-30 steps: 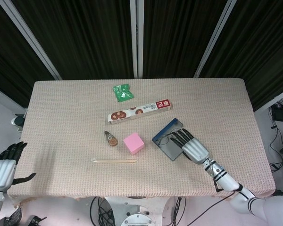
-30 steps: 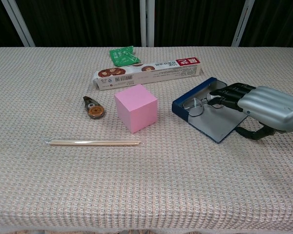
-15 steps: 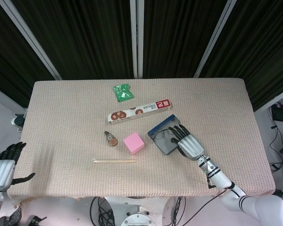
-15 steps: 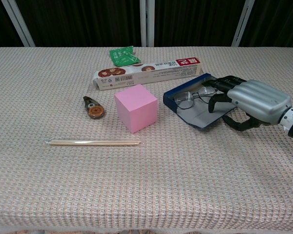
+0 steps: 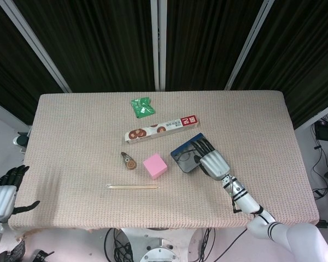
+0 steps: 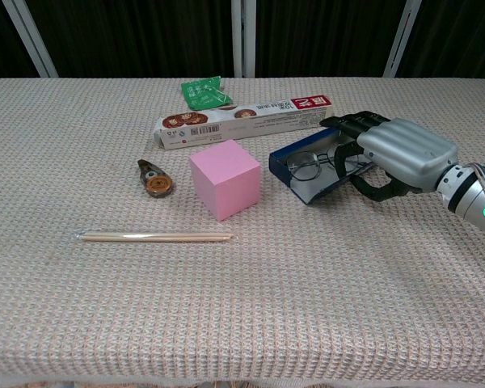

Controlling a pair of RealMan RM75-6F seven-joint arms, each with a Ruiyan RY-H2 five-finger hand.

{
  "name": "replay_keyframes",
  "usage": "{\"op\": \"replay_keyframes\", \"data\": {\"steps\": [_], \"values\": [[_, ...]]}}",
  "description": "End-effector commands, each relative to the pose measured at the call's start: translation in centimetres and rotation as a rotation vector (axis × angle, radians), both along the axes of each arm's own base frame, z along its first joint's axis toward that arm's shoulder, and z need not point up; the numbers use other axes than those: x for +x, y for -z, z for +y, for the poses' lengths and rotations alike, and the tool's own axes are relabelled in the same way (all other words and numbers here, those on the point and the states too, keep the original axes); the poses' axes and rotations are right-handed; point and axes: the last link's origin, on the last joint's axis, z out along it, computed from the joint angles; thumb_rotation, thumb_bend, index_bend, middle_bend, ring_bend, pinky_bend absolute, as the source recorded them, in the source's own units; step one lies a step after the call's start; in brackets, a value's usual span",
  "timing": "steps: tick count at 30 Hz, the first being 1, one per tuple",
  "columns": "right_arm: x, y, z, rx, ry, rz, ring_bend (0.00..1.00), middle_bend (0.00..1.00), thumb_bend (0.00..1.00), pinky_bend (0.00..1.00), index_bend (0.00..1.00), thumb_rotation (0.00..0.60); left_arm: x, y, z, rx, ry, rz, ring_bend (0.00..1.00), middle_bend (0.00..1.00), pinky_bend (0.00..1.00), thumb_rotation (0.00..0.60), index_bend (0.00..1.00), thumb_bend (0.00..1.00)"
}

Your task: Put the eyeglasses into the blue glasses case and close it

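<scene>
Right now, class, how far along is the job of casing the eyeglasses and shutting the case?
Done: the eyeglasses lie inside the blue glasses case. In hand: the right hand rests over the case, its fingers reaching across it. Left: the case is open and needs closing.

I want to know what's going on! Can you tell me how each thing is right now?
Case: open, glasses inside.
Glasses: lying in the case.
Right robot hand: over the case lid, touching it.
Left robot hand: off the table, holding nothing.
Long box: closed, lying flat.
Green packet: crumpled, flat.
Chopsticks: still in their wrapper.
</scene>
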Motion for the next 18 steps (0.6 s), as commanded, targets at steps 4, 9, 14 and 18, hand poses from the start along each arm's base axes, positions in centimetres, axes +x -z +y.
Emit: {"op": "replay_keyframes", "data": {"steps": [4,9,14,18], "values": [[-0.9,-1.3,0.6,-0.041,-0.013,-0.023,0.0,0.0,0.45,0.0,0.95,0.6,0.0,-0.2,0.0,0.007,0.001,-0.001,0.07,0.06,0.19,0.489,0.07,0.09],[-4.2,-3.9,2.9,-0.064,0.048,-0.047,0.0,0.02,0.44,0.0,0.99,0.6,-0.1,-0.1,-0.1,0.0,-0.003,-0.005,0.07,0.06,0.19,0.486,0.07,0.09],[-6.6,-6.7,5.2,-0.083,0.075,-0.047,0.0,0.02,0.44,0.0,1.0,0.6,0.1,0.1,0.0,-0.01,0.006,-0.007,0.07,0.06,0.19,0.488,0.07,0.09],[-7.0,-8.4,6.5,-0.102,0.074,-0.081,0.0,0.02,0.44,0.0,1.0,0.6,0.4,0.2,0.1,-0.013,0.013,-0.007,0.07,0.06,0.19,0.489,0.07,0.09]]}}
